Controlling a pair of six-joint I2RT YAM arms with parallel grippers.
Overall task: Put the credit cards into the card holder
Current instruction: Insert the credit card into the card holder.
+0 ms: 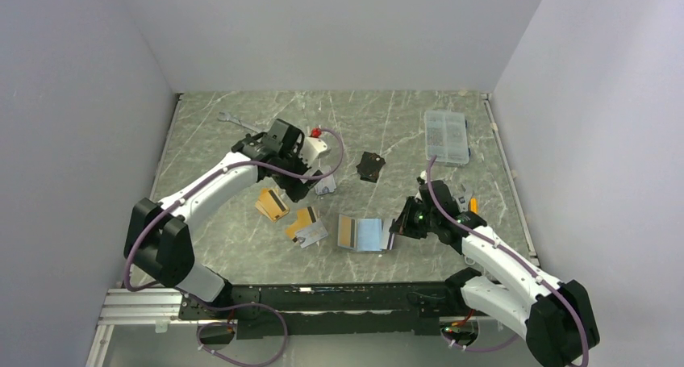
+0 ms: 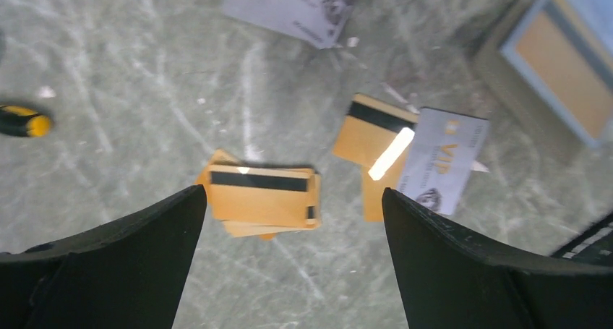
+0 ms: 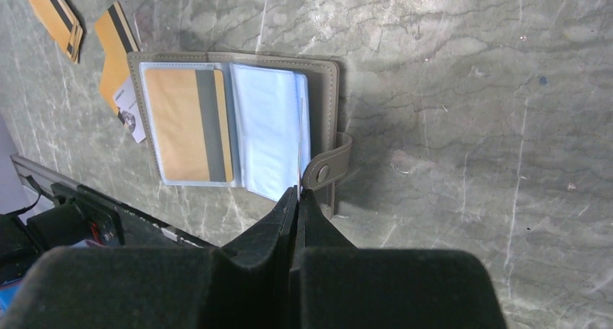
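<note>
Nearest the bases, the card holder (image 1: 360, 233) lies open and flat, covers down, so the pale sleeves face up. A sleeved gold card (image 3: 189, 125) already sits on its left side. The R gripper (image 3: 298, 193) is closed tight, w/ its tips at the sleeves' free edge beside the snap tab (image 3: 327, 166). It looks to pinch one thin leaf, prob. to hold a pocket ready, but that can't be confirmed.

Just past the holder lie two loose gold cards, overlapping, w/ a silver VIP card (image 2: 444, 159) over them. Beside them is a gold stack (image 2: 262, 199), stripe up. The L gripper (image 2: 290, 193) hangs over that stack, fingers spread wide, nothing held. It's prob. lined up for the next pick.

Farther back are another silver card (image 1: 326, 185), a pile of black cards (image 1: 370, 166), a clear box (image 1: 446, 136) and a wrench (image 1: 236, 122). Neither of the last two is needed for the task.
</note>
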